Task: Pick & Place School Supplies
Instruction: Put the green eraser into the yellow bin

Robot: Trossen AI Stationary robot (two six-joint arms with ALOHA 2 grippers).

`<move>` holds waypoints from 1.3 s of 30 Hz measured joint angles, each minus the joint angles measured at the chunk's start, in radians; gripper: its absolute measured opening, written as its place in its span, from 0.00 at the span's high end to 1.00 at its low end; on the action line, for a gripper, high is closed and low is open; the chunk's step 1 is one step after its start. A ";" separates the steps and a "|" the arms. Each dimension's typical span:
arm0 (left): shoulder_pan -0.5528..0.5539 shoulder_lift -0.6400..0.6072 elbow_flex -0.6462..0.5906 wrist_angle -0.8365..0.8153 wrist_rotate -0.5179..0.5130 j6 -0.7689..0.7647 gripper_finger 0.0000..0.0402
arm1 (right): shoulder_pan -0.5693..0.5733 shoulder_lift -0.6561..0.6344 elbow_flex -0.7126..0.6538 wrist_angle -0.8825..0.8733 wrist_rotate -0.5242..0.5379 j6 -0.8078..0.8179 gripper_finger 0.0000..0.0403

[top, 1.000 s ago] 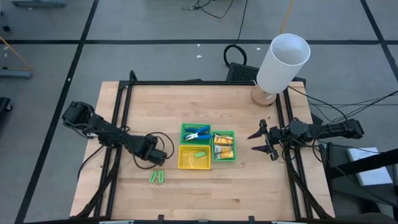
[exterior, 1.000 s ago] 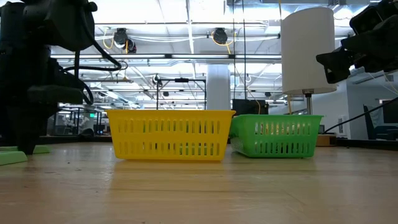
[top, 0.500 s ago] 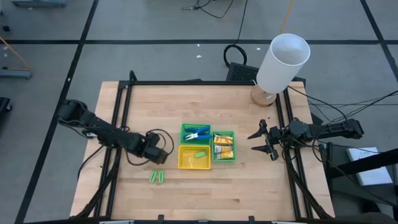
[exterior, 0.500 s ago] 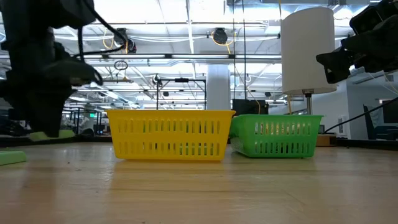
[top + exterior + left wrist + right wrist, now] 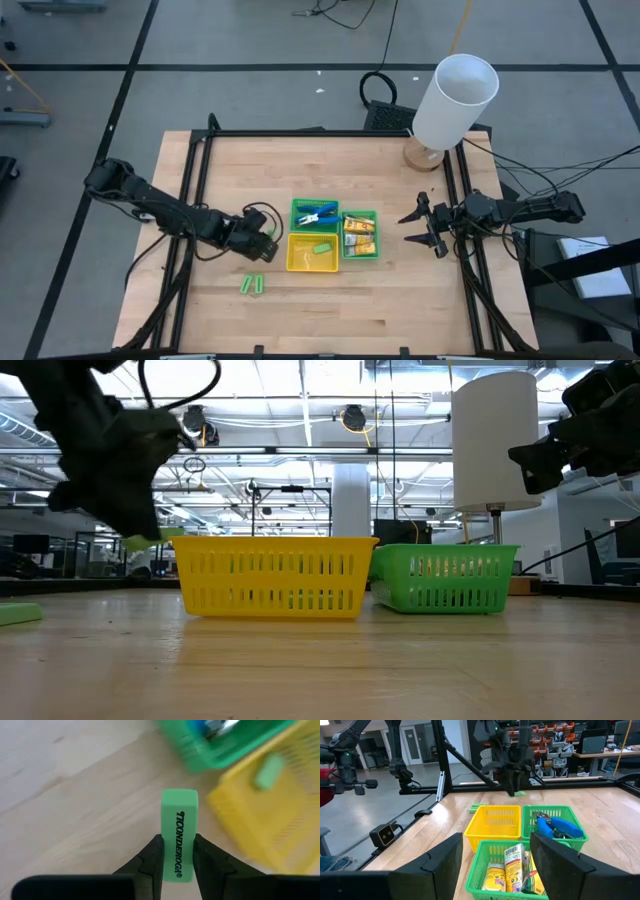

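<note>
the wooden table [image 5: 400, 300] carries a big white cylinder [image 5: 455, 100] at its far right corner. mid-table sit a yellow tray [image 5: 300, 262] and two green trays [image 5: 362, 215], one with blue pliers [image 5: 318, 213], one with yellow packets [image 5: 358, 238]. the left gripper [image 5: 177, 857] hangs just left of the yellow tray, clamped on a green stick [image 5: 179, 840]. two more sticks [image 5: 252, 285] lie on the table in front of it, another [image 5: 321, 248] in the yellow tray. the right gripper [image 5: 418, 226] waits at the right edge, fingers apart.
</note>
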 joint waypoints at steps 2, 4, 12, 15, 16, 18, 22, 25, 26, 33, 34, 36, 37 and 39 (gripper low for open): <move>0.007 0.000 0.000 0.051 -0.004 0.051 0.78 | 0.000 0.000 0.000 0.000 0.000 0.000 0.44; 0.016 0.000 0.000 0.094 -0.007 0.095 0.78 | 0.000 0.000 0.000 0.000 0.000 0.000 0.44; 0.043 -0.001 0.000 0.273 -0.011 0.295 0.78 | 0.000 0.000 0.000 0.000 0.000 0.000 0.44; 0.044 -0.001 0.000 0.366 -0.014 0.404 0.78 | 0.000 0.000 0.000 0.000 0.000 0.000 0.44; 0.044 -0.001 0.000 0.400 -0.014 0.444 0.78 | 0.000 0.000 0.000 0.000 0.000 0.000 0.44; 0.044 -0.001 0.000 0.461 -0.013 0.517 0.78 | 0.000 0.000 0.000 0.000 0.000 0.000 0.44; 0.044 -0.001 0.001 0.568 -0.013 0.646 0.78 | 0.000 0.000 0.000 0.000 0.000 0.000 0.44; 0.043 -0.001 0.001 0.630 -0.012 0.738 0.78 | 0.000 0.000 0.000 0.000 0.000 0.000 0.44; 0.043 -0.001 0.001 0.646 -0.009 0.770 0.78 | 0.000 0.000 0.000 0.000 0.000 0.000 0.44; 0.028 0.000 0.001 0.671 0.031 0.862 0.78 | 0.000 0.000 0.000 0.000 0.000 0.000 0.44; 0.027 0.000 0.001 0.672 0.031 0.857 0.78 | 0.000 0.000 0.000 0.000 0.000 0.000 0.44; 0.027 0.001 0.001 0.672 0.037 0.852 0.78 | 0.000 0.000 0.000 0.000 0.000 0.000 0.44; 0.025 0.006 0.001 0.675 0.038 0.852 0.78 | 0.000 0.000 0.000 0.000 0.000 0.000 0.44; 0.020 0.027 0.002 0.691 0.039 0.862 0.78 | 0.000 0.000 0.000 0.000 0.000 0.000 0.44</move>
